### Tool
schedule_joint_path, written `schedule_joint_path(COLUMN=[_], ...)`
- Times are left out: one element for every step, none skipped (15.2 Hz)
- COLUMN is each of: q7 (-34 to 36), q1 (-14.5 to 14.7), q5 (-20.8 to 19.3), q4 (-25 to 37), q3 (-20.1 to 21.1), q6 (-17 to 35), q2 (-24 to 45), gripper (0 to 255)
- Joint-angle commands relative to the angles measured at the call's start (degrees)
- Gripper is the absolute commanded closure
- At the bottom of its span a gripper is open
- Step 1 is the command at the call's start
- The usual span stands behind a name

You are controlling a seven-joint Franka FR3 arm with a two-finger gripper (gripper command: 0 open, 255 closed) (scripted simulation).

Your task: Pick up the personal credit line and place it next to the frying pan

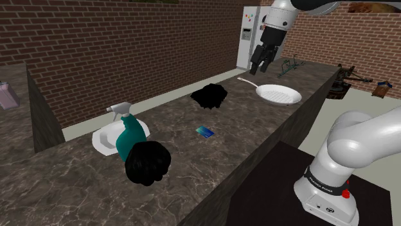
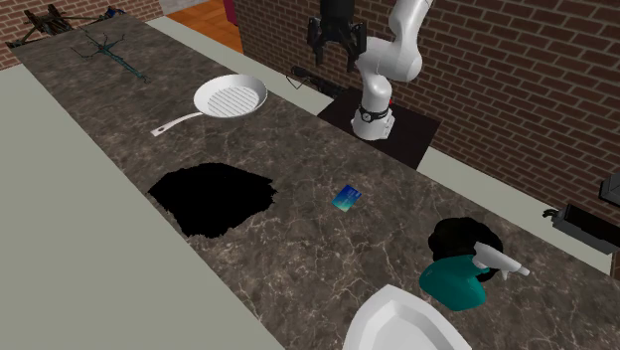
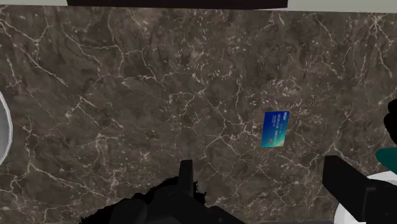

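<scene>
The personal credit line is a small blue-green card (image 1: 205, 131) lying flat on the dark marble counter (image 1: 77, 186), about midway along it. The same card (image 2: 347, 197) lies between a black patch and the counter's stand-side edge. A white frying pan (image 1: 278, 94) with a long handle rests farther along the counter, well apart from the card. My gripper (image 1: 262, 69) hangs high above the counter near the pan, open and empty. In the wrist view the card (image 3: 275, 129) lies far below, ahead of the open gripper (image 3: 264, 181).
A teal spray bottle (image 1: 130, 138) stands by a white bowl (image 1: 103, 138) at the counter's near end. Black shapeless patches (image 1: 209, 96) (image 1: 148, 164) sit on the counter. A twig-like object (image 2: 109, 50) lies beyond the pan. A brick wall runs behind.
</scene>
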Motion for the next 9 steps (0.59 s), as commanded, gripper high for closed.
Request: schedule_joint_path(q7=[0.0, 0.8, 1.7, 2.5, 3.3, 4.2, 5.0, 5.9, 6.8], q1=[0.0, 0.2, 0.4, 0.6, 0.7, 0.9, 1.0, 1.2, 1.3], q5=[0.0, 0.2, 0.4, 0.5, 0.7, 0.8, 0.9, 0.9, 1.0], q4=[0.0, -0.9, -1.7, -2.4, -3.0, -3.6, -4.1, -4.5, -4.8], q3=[0.0, 1.0, 1.9, 2.9, 3.9, 4.8, 5.8, 6.7, 7.7], q6=[0.0, 1.7, 3.5, 5.3, 7.0, 8.8, 10.5, 12.3, 14.0], q2=[0.0, 0.8, 1.7, 2.6, 3.7, 4.8, 6.0, 7.3, 8.7], gripper=[0, 0, 0, 0, 0, 0, 0, 0, 0])
